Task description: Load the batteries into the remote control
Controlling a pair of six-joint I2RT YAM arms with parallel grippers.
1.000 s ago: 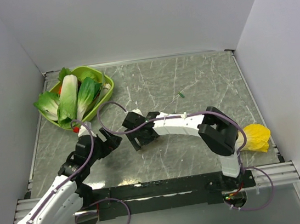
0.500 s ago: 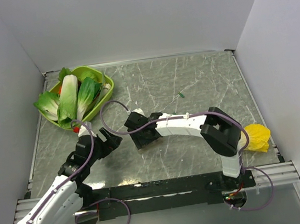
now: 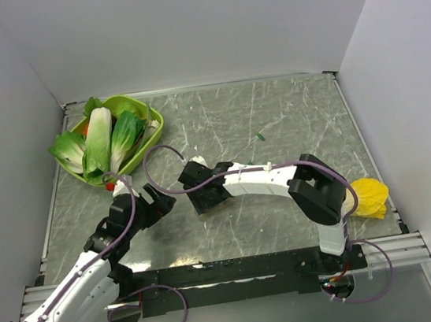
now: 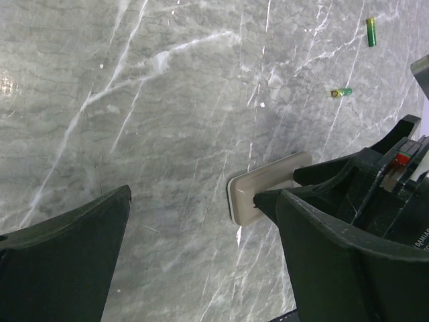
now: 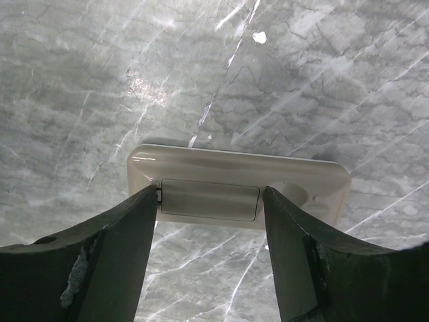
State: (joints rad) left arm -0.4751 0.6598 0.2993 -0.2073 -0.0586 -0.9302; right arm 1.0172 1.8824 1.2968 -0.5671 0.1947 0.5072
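Grey marble tabletop held everything, and the loading had not begun. Of two black grippers, the left gripper gaped empty, and the right gripper stood parted over the one slim grey-brown plastic remote control, reverse side up, cover shut. Two tiny green cylindrical batteries lay loose, well apart from it.

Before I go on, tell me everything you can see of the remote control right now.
The remote control is a slim bar with rounded corners, dull grey-beige, plastic by its look. It lies flat on the marble table, reverse side up. Its rectangular battery cover is in place and closed. The right gripper stands over it with its fingers apart, one at each end of the cover; whether they touch it I cannot tell.
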